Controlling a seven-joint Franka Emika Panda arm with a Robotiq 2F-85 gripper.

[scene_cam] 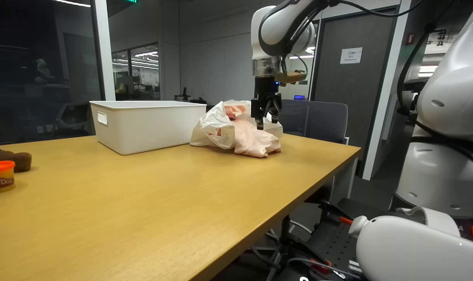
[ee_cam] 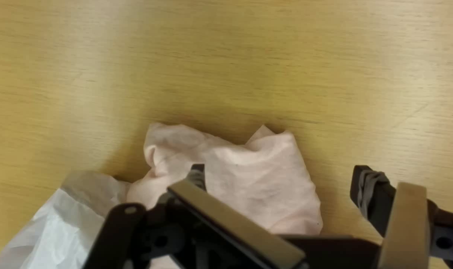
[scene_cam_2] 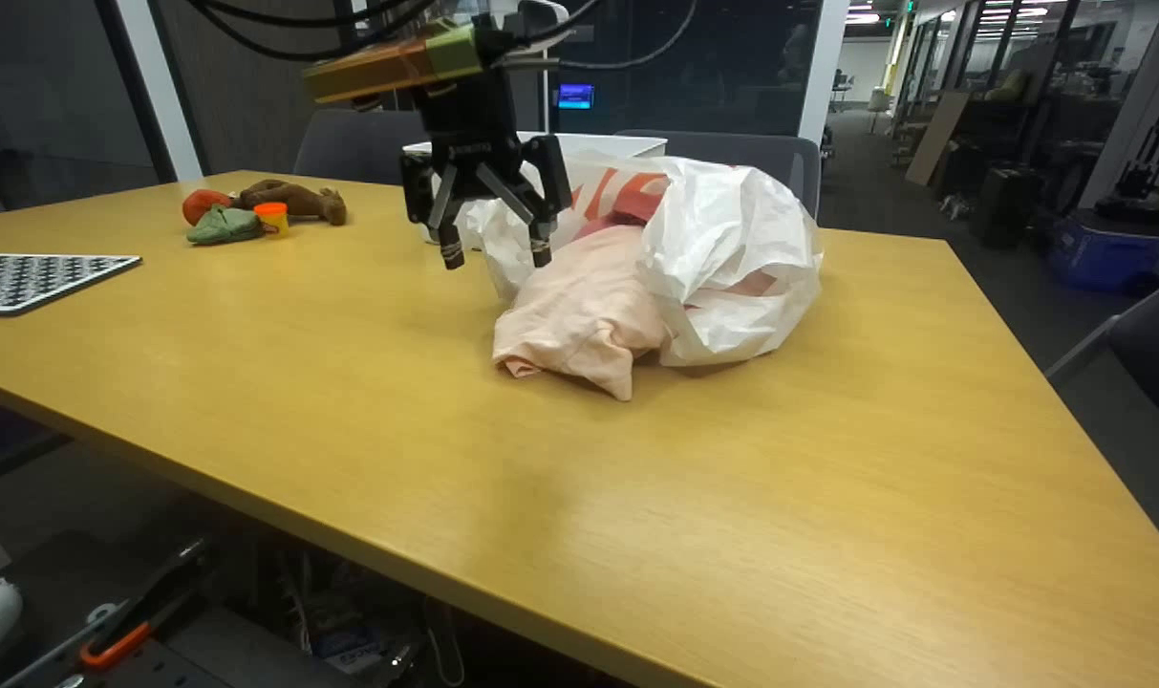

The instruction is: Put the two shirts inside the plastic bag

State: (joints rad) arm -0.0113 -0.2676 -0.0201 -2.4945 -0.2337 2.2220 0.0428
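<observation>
We had the claw (scene_cam_2: 496,251) spread, holding nothing, above the pink shirt (ee_cam: 248,175) jutting from the plastic bag (scene_cam_2: 732,258); it sat offset away from the bag (clearance was hard to judge).

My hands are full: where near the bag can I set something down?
In an exterior view, the table has one bare patch between the pink shirt and the near edge, another between the shirt and the Play-Doh tub. It is crowded around the white bag: shirt at its mouth, white bin close by, gripper hanging near.
</observation>
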